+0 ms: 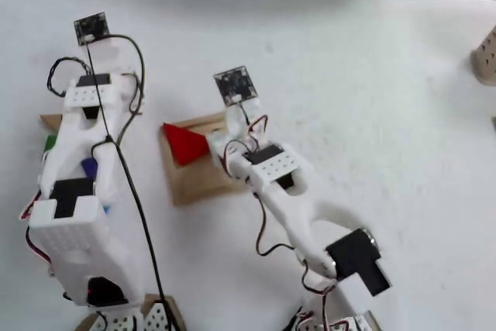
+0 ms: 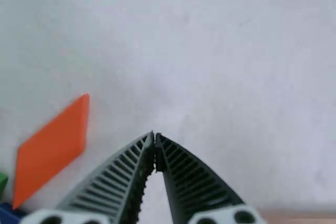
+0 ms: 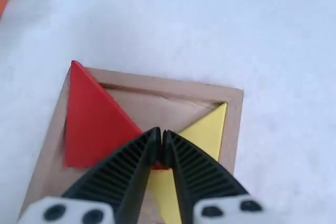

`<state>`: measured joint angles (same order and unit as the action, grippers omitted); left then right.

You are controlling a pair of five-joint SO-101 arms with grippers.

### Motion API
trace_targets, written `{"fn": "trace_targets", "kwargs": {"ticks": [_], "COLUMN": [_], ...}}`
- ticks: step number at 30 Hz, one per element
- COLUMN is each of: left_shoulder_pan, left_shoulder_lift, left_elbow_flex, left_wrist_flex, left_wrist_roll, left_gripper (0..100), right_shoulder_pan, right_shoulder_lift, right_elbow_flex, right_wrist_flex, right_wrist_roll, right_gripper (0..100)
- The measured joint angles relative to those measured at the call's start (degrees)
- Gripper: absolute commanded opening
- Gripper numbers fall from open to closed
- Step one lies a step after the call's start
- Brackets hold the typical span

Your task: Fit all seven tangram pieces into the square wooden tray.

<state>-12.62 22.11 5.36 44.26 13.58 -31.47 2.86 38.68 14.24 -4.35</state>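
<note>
Grey ribbed plastic, right pincer (image 3: 160,136): toothed fingers pressed together tip to tip, nothing between them, hanging above the spot where red meets yellow.
Left pincer (image 2: 155,141): same ridged grey fingers, closed on nothing, above bare table (image 2: 220,51).
Tray (image 3: 157,83): square, pale wood with a raised rim and a smooth floor bare between the pieces; it sits mid-table under the right arm (image 1: 279,180).
Red triangle (image 3: 92,124): large, flat and matte, in the tray with one sharp corner over the rim's corner.
Yellow triangle (image 3: 207,129): flat, inside the tray against the rim opposite the red.
Orange parallelogram (image 2: 51,148): slanted flat slab on the table just beside the left pincer.
Green piece (image 1: 50,143), blue piece (image 1: 89,167): slivers peeking out beside the left arm (image 1: 81,191), well apart from the tray.
High view: adds the blocky white arms and black cables (image 1: 136,191); the right arm covers the yellow corner that the wrist view gives.
</note>
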Motion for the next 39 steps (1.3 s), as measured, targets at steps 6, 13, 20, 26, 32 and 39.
{"fn": "trace_targets", "kwargs": {"ticks": [6,13,20,26,32,39], "left_shoulder_pan": [0.0,0.0,0.0,0.0,0.0,0.0], "left_shoulder_lift": [0.0,0.0,0.0,0.0,0.0,0.0], "left_elbow_flex": [0.0,0.0,0.0,0.0,0.0,0.0], "left_wrist_flex": [0.0,0.0,0.0,0.0,0.0,0.0], "left_wrist_roll": [0.0,0.0,0.0,0.0,0.0,0.0], "left_gripper": [2,2,2,2,2,2], "right_shoulder_pan": [3.9,0.9,-0.4,1.1,1.1,1.1], "right_shoulder_lift": [2.0,-7.8,-2.0,2.4,2.3,1.8], "right_elbow_flex": [-4.8,-4.4,-2.5,-5.1,-5.8,-6.3], "right_wrist_flex": [3.9,20.6,10.5,10.0,13.5,16.2], "right_wrist_roll": [-0.3,-0.4,-0.4,-0.4,-0.5,-2.0], "right_gripper": [1.7,1.7,1.7,1.7,1.7,1.7]}}
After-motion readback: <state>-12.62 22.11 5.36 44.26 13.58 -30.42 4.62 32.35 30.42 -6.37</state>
